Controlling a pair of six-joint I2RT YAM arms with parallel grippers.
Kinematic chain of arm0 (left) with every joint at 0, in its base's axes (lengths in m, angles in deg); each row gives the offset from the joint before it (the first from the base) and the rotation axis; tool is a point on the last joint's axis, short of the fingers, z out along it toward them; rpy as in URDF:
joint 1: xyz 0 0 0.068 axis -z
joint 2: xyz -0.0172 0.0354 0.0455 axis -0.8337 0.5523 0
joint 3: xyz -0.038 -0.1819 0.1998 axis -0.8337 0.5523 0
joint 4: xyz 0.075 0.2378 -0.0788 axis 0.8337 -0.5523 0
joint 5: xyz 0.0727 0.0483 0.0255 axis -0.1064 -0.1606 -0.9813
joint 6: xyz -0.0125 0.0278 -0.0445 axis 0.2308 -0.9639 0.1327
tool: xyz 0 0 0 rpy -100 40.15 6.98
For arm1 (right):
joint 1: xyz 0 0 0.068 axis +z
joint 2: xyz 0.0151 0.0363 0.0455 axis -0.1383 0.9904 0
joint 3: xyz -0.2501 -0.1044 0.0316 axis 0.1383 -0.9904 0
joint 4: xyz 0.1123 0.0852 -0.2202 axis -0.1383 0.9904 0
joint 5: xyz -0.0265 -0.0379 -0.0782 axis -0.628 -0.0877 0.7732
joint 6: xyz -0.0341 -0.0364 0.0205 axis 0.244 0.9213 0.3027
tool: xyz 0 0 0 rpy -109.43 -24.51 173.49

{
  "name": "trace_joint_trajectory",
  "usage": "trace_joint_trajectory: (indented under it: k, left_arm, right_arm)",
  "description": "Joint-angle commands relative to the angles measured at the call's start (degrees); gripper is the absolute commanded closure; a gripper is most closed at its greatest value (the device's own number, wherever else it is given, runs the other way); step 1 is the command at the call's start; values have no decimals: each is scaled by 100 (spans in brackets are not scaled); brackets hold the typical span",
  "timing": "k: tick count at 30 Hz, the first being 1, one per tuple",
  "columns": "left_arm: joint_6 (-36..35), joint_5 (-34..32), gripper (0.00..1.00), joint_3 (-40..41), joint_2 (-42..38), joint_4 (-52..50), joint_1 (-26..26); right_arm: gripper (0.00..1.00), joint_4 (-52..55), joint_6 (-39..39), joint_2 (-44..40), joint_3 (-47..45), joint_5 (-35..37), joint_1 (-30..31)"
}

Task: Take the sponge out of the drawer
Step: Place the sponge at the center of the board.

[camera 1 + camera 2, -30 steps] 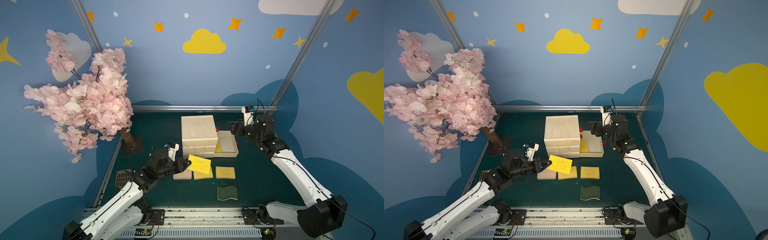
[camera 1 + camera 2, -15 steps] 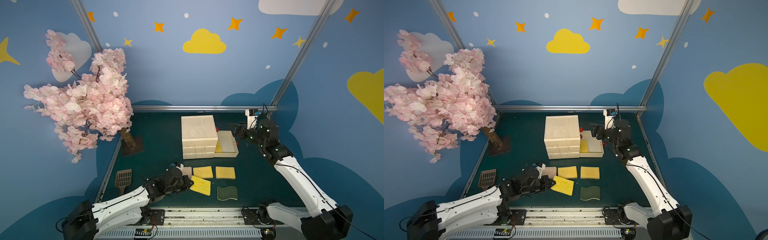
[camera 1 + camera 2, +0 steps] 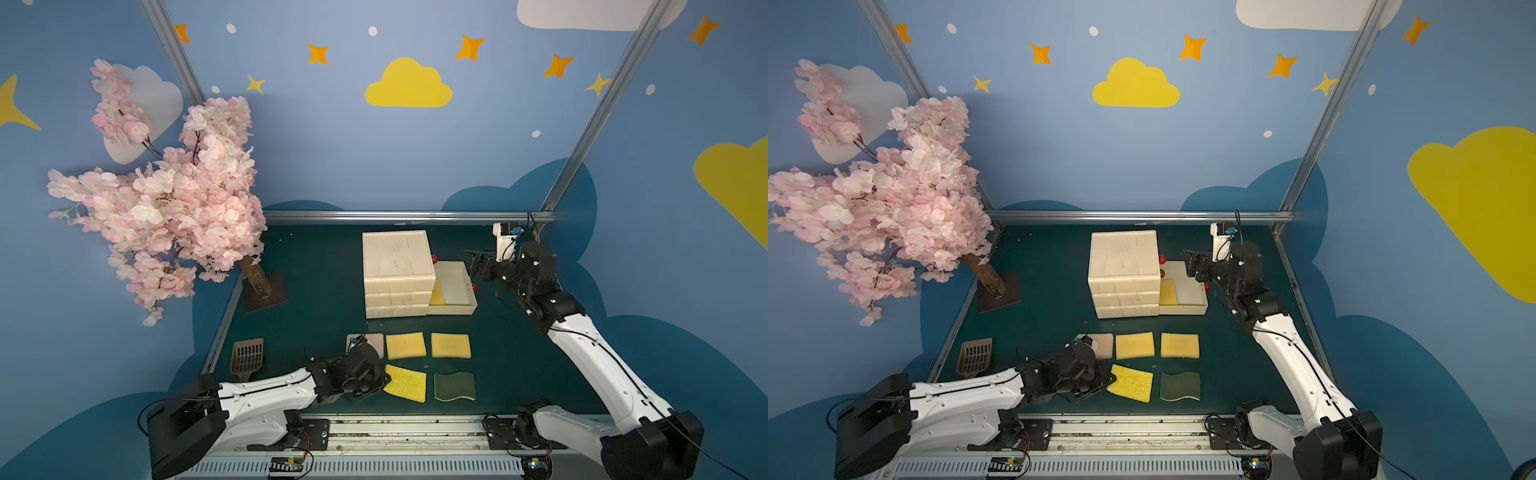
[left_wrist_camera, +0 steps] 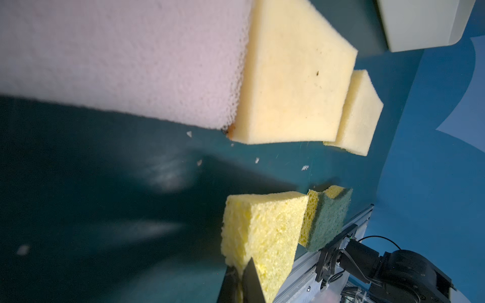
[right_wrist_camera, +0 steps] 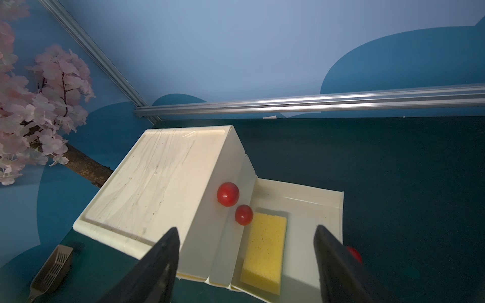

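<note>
Left fingers: the left gripper (image 3: 385, 379) is pinched tight on one corner of the porous yellow sponge (image 4: 262, 230), low over the green mat (image 3: 316, 291).
Right fingers: the right gripper (image 5: 246, 229) is spread wide and holds nothing, poised over the open bottom drawer (image 5: 315, 210).
Task sponge: the drawer sponge (image 5: 265, 246) lies flat on the drawer floor, below and between the right fingers, closer to the finger away from the cabinet.
Near the left fingers: the green-backed sponge (image 3: 454, 386) sits just beyond the held sponge and apart from it. Off to one side runs a row of the pink sponge (image 4: 118, 57), edge to edge with a pale foam sponge (image 3: 406, 345), and then a second foam sponge (image 3: 451, 345).
In the way on the right: two red knobs (image 5: 227, 194) stick out of the cabinet (image 3: 397, 253) over the drawer sponge's inner end. The cabinet top lies under one finger.
Well away: the brown scoop (image 3: 247, 357) and the blossom tree (image 3: 166, 199).
Hidden: in both top views the cabinet covers all but a strip of the drawer sponge. The left wrist covers part of the pink sponge. A third knob (image 5: 354, 253) shows only partly behind a right finger.
Unclear: whether the held sponge touches the mat.
</note>
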Motion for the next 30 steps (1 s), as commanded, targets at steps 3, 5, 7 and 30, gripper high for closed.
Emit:
trace_joint_trajectory:
  k: [3,5,7,30]
  left_arm:
    - [113,-310,97,22,111,131,30]
    - [116,-263,97,-26,236,175,30]
    - [114,-215,97,-69,389,264,29]
    - [221,-101,96,-580,1012,-16,219]
  right_arm:
    - [20,-89,-48,-35,-30,-205,-52]
    - [20,-75,-54,-16,-26,-209,-57]
    - [20,-92,-74,-1,-32,-255,-82]
    - [20,-338,-306,35,-195,-563,-393]
